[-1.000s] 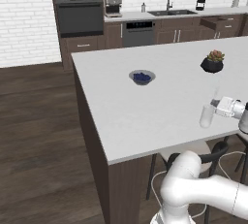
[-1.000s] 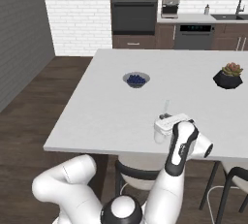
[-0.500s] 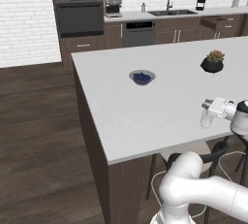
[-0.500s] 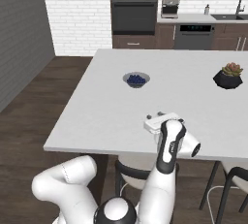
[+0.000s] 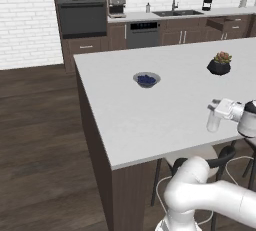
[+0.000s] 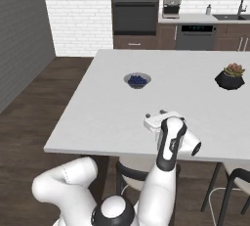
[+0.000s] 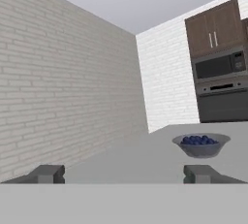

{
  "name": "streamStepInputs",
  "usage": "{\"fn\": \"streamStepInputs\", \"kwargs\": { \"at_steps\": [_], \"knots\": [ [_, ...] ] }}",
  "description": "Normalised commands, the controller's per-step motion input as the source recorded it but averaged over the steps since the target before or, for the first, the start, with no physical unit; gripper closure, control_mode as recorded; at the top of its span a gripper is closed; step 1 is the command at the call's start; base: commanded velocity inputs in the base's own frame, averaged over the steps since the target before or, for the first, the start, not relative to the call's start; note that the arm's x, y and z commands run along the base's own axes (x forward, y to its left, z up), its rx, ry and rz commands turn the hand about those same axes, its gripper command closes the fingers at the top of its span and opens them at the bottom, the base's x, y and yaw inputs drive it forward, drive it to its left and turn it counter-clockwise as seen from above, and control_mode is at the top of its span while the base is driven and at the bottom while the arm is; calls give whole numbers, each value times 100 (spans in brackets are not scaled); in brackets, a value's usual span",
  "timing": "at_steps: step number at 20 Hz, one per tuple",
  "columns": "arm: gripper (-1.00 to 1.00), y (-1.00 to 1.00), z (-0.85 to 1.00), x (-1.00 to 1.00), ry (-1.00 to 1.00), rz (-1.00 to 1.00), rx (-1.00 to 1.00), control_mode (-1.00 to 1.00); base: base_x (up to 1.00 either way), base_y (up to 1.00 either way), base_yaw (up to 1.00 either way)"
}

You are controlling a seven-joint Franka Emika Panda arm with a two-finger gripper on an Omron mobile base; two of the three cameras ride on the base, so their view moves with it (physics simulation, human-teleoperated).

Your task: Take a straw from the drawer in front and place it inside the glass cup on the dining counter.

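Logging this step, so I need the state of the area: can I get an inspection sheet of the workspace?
Surface: dining counter, white top, dark brown sides.
Job's things: glass cup upright near the counter's near edge; straw too thin to make out.
Clutter: bowl with blue contents; plant pot.
Grippers: gripper open, fingers wide apart, nothing between them, close by the cup.
Cables: nothing seen.
Surroundings: oven, sink, white brick wall, dark wood floor.

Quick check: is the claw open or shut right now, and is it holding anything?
Claw: open, its two tips standing wide apart with nothing between them. It is level just above the white counter, pointing toward the bowl.
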Motion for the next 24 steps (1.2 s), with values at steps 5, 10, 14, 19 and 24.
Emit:
{"fn": "streamStepInputs", "kwargs": {
  "at_steps": [5, 10, 14, 19, 24],
  "knots": [
    [-100, 0, 44, 0, 0, 0, 0, -100, 0, 0, 0],
    [-100, 0, 48, 0, 0, 0, 0, -100, 0, 0, 0],
    [-100, 0, 69, -2, 0, -4, 0, -100, 0, 0, 0],
    [-100, 19, 87, -24, 8, -14, -4, -100, 0, 0, 0],
    [-100, 46, 74, -33, 24, -19, -17, -100, 0, 0, 0]
  ]
}}
